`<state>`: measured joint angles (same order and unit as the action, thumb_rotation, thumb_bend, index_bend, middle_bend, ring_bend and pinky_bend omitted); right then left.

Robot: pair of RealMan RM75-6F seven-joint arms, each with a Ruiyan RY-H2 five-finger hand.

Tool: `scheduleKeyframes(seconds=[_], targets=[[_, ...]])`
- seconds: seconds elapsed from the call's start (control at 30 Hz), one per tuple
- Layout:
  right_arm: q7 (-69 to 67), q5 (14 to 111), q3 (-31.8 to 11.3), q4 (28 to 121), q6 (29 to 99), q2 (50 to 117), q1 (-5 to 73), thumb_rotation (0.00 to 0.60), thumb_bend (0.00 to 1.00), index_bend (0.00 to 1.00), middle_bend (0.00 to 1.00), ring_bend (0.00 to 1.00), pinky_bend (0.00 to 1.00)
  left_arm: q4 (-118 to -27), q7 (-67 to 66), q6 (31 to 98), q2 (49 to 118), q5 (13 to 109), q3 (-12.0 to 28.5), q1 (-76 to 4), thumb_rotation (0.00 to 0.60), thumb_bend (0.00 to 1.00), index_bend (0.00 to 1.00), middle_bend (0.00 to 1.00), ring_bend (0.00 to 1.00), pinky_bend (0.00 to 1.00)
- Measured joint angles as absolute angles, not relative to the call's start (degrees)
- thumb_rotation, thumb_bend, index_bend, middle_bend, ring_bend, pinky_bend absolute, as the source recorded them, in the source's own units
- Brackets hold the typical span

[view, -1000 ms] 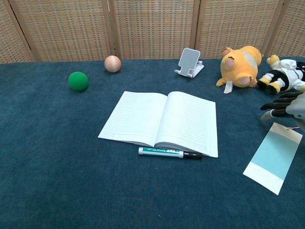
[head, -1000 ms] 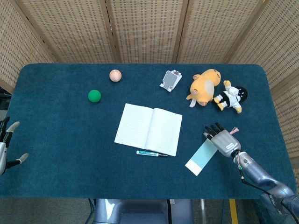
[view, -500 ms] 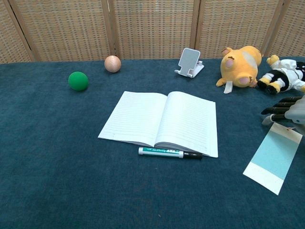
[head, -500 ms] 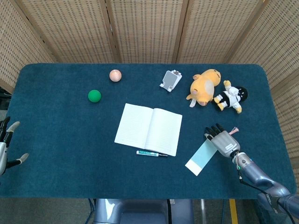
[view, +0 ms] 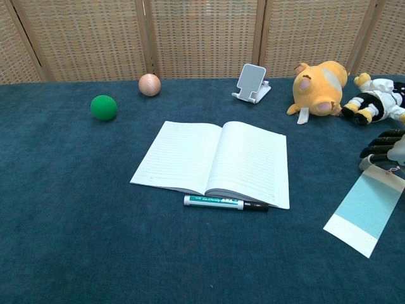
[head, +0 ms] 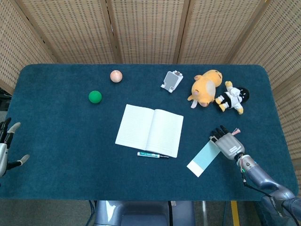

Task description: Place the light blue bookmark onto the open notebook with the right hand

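While my right hand (head: 227, 142) slid slightly right, fingers partly curled at upper end of light blue paper bookmark (head: 203, 158), bookmark barely shifted; no grip yet. White open lined notebook (head: 149, 130) awaits.

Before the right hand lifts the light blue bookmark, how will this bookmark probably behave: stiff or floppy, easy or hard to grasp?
The light blue bookmark lies flat on the table cloth and looks thin, so it will probably bend and be hard to get under. It seems very light; the right hand at its upper end may slide it instead of lifting it.
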<state>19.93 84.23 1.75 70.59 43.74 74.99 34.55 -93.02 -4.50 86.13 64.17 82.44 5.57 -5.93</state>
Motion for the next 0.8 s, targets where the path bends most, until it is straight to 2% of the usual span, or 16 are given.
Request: scheduleKeyframes(seconds=[0.8], targets=[[29.44,77.90,5.17,75.70,43.77,69.97,30.96,0.600,1.00,0.29,0.17,0.00,0.00,-93.10,-5.36,85.87,64.66,82.40,5.25,-6.07,0.600,0.00,0.00,0.00,0.00,0.00]])
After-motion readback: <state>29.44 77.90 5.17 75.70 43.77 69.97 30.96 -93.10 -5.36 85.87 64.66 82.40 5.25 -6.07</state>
